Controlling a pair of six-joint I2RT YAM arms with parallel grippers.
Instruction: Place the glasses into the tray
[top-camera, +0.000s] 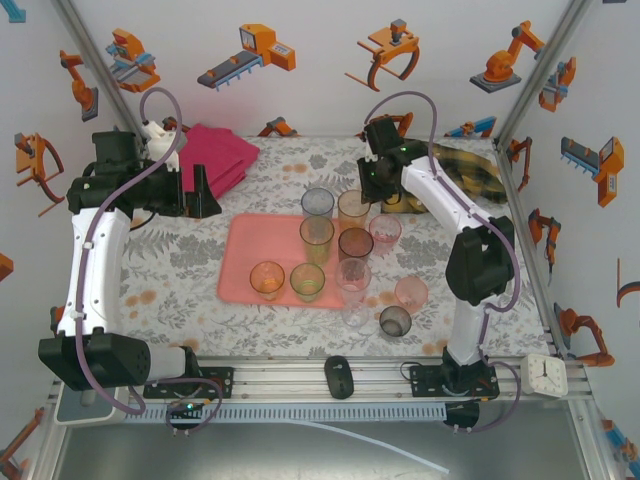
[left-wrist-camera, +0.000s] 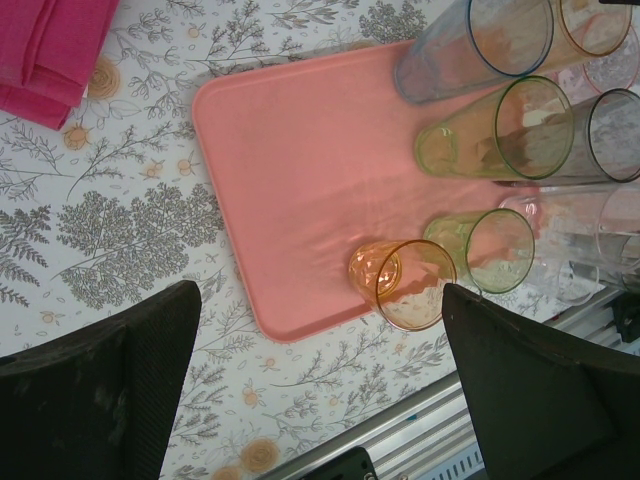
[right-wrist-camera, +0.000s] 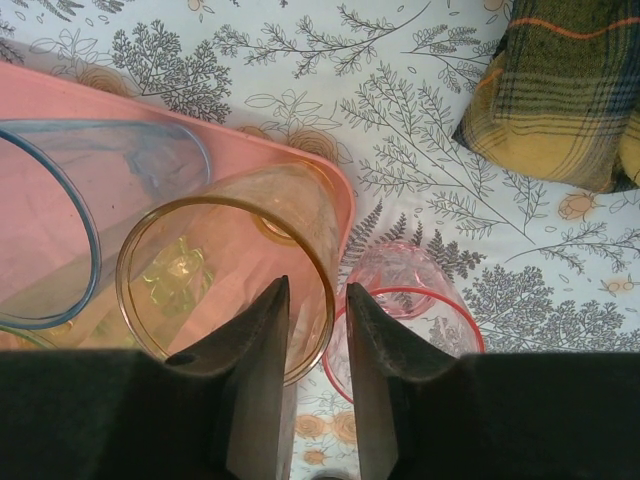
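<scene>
Right claw (top-camera: 379, 192) hovers upper middle, over an amber glass (top-camera: 353, 208) at the upper right corner of the salmon tray (top-camera: 243, 262). Other tinted glasses (top-camera: 317, 232) crowd its right half and the counter (top-camera: 180, 265) beside it. Left wrist: left claw (left-wrist-camera: 320, 390) spread wide, bottom of frame. Right wrist: fingers slightly parted, astride the amber glass's rim.

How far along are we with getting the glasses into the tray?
Done: six or seven glasses stand on the tray, including the amber glass at its far-right corner. In hand: the right end effector straddles that glass's rim, jaws slightly parted; the left end effector hangs open. Left: the pink glass beside the tray, plus three more off its near-right edge.
</scene>
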